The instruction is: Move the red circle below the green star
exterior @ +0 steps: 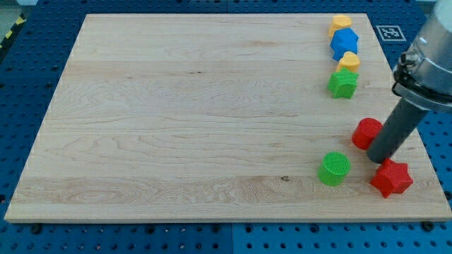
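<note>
The red circle (366,133) lies near the view's right edge of the wooden board (176,106), partly hidden by my rod. The green star (342,84) lies above it, toward the view's top right. My tip (376,159) rests just below and right of the red circle, touching or almost touching it, and just above a red star (391,178).
A green circle (334,168) lies left of the red star. Above the green star stand a yellow block (348,61), a blue block (345,43) and another yellow block (341,25) in a column. The board's right edge is close by.
</note>
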Robot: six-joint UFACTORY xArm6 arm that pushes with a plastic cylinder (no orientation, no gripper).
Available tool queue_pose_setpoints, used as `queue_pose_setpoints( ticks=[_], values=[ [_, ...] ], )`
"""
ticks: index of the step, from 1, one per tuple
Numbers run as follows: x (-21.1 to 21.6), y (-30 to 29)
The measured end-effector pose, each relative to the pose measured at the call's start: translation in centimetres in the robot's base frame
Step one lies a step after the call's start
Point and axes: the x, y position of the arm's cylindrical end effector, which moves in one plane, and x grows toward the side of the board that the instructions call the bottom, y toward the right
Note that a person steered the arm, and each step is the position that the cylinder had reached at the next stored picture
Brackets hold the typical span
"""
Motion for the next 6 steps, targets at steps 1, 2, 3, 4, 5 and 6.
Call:
queue_pose_setpoints(
  ticks=[1, 2, 3, 4, 5, 6],
  values=[
    [0.0, -1.1],
    [-0.8, -0.6],
    [-2.5, 1.1],
    [-4.8, 2.3],
    [-5.6, 2.5],
    [-5.5, 2.2]
  ],
)
